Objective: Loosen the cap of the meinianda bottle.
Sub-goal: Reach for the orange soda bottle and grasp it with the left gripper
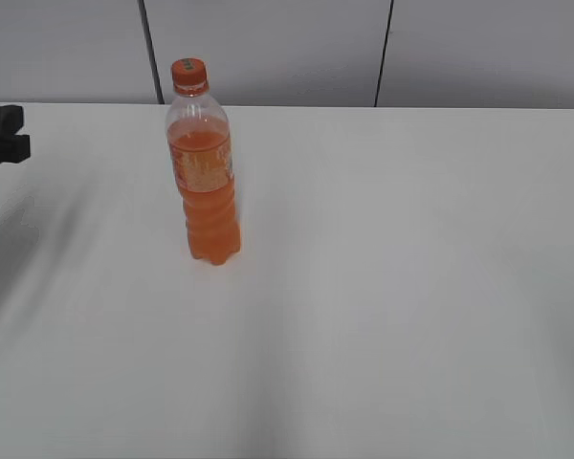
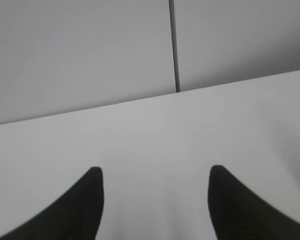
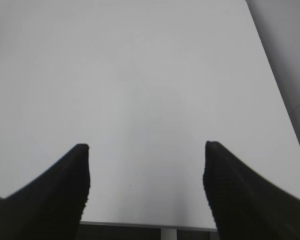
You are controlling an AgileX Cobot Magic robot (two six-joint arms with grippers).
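Meinianda bottle (image 1: pixel 204 172) is seen upright on the table (image 1: pixel 383 287), left of centre, cap (image 1: pixel 188 73) screwed on. Left end effector (image 2: pixel 155 185) is partly open and right end effector (image 3: pixel 146 167) is open, nothing gripped.

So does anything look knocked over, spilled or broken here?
No, nothing stands out. The meinianda bottle stands upright on the table with its cap on, and no liquid is spilled.

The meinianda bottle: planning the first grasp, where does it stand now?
In the exterior view, the meinianda bottle stands upright left of centre on the table, about midway between its far and near edges.
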